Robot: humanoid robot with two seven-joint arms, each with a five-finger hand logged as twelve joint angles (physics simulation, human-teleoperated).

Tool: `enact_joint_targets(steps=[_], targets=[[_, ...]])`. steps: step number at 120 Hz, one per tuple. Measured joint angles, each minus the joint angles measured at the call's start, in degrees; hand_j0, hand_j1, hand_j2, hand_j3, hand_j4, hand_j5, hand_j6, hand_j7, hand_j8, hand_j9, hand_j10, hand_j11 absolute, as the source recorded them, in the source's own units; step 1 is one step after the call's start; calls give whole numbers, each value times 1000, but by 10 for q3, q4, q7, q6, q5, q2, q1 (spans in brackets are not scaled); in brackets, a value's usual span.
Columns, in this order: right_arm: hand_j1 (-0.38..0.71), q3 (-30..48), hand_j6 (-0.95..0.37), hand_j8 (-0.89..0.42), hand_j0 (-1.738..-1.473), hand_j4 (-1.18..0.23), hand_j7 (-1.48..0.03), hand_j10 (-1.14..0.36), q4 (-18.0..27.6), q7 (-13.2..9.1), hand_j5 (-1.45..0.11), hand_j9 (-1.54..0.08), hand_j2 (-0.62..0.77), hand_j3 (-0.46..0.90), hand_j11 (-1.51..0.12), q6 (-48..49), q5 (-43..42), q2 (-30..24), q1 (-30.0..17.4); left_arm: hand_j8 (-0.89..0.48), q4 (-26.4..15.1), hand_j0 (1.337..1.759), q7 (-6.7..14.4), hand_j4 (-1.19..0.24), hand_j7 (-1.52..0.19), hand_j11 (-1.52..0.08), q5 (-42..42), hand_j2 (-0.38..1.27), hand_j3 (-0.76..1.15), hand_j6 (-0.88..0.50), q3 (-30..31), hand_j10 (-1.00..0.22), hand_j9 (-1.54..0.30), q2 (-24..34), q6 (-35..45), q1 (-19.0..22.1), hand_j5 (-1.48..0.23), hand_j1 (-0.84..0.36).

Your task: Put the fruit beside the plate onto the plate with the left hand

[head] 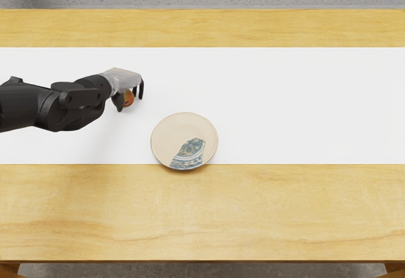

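The wooden surface (pixel 202 214) carries a white strip (pixel 285 101). The plate (pixel 180 129) lies near the centre of the frame. My left robot hand (pixel 121 87), at the upper left, has its fingers closed around the fruit (pixel 128 98), apart from the plate. The fruit seems small, round, light, maybe slippery; I judge a gentle hold around its middle is best.

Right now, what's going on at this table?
The robot's left hand has its fingers curled around a small orange fruit over the white runner. The round cream plate with a blue pattern sits apart, to the fruit's lower right; the fruit is not on it yet. Right arm is out of view.
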Motion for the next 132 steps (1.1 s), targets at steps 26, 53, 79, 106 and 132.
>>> enact_joint_targets(steps=[26, 53, 79, 106, 132], targets=[[-349, 0, -1, 0, -1658, 0, 0, 0, 0, 0, 0, 0, 0, 0, 0, 0, 0, 0, 0, -411, -1, 1657, -1, -632, -838, -841, -1, 314, 44, -471, -5, -630, -843, 1, -1, -2, -851, -338], [-349, 0, -1, 0, -1658, 0, 0, 0, 0, 0, 0, 0, 0, 0, 0, 0, 0, 0, 0, -411, 1, 1656, -3, -662, -891, -890, 0, 274, 15, -472, -20, -636, -893, 6, -1, -15, -903, -298], [-349, 0, -1, 0, -1658, 0, 0, 0, 0, 0, 0, 0, 0, 0, 0, 0, 0, 0, 0, -401, -1, 1655, -104, -672, -936, -926, 0, 231, 5, -463, -72, -638, -934, 11, -1, -13, -952, -272], [-349, 0, -1, 0, -1658, 0, 0, 0, 0, 0, 0, 0, 0, 0, 0, 0, 0, 0, 0, -383, -5, 1654, -239, -689, -995, -976, 0, 231, 2, -456, -89, -640, -988, 32, -1, -9, -1015, -258], [-349, 0, -1, 0, -1658, 0, 0, 0, 0, 0, 0, 0, 0, 0, 0, 0, 0, 0, 0, -383, -46, 1654, -325, -704, -1024, -1013, 1, 203, 0, -437, -96, -623, -1025, 77, 35, -11, -1055, -247]])
